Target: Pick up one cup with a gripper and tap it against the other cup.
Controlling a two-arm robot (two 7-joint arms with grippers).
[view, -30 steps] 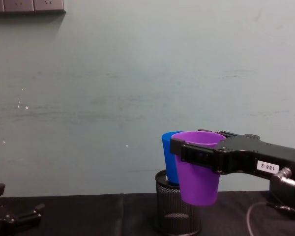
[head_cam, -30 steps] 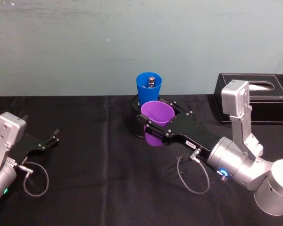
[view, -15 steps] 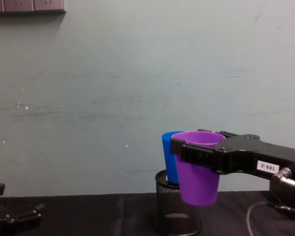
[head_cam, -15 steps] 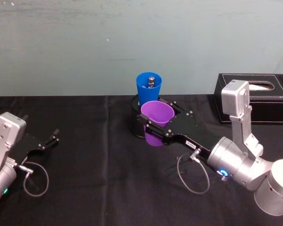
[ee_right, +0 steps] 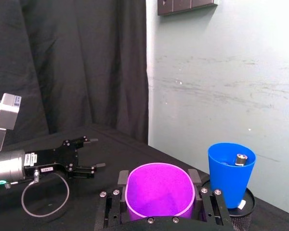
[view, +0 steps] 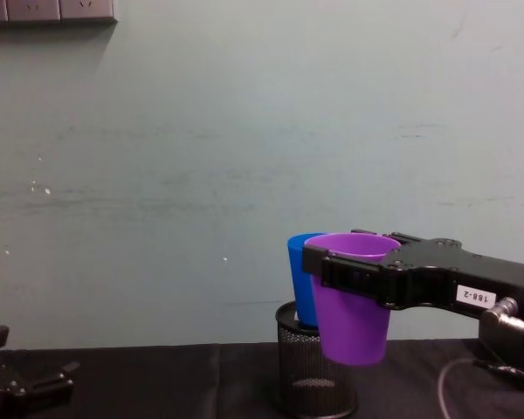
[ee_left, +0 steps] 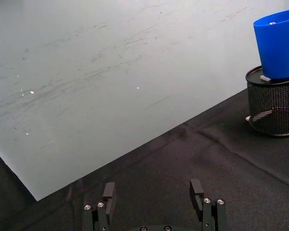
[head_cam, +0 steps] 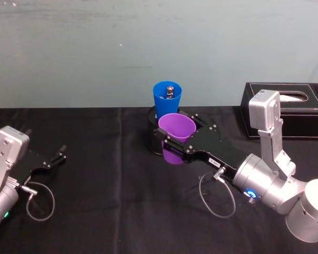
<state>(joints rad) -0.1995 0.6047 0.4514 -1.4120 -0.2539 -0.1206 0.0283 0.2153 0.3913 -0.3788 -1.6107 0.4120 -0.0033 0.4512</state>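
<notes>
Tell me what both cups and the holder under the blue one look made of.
Purple cup, in the right end effector: smooth, opaque, probably plastic, judging by its even colour and thin rim. Blue cup: the same. Holder: black wire mesh, likely metal, open weave visible.

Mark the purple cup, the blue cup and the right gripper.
purple cup [view: 354, 336], chest view, side wall.
blue cup [head_cam: 164, 108], head view, outer wall.
right gripper [ee_right: 159, 175], right wrist view, midway between fingertips.

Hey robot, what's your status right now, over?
Right gripper shut on purple cup, beside blue cup; contact unclear. Blue cup sits in mesh pen holder. Left gripper open, parked far left.
</notes>
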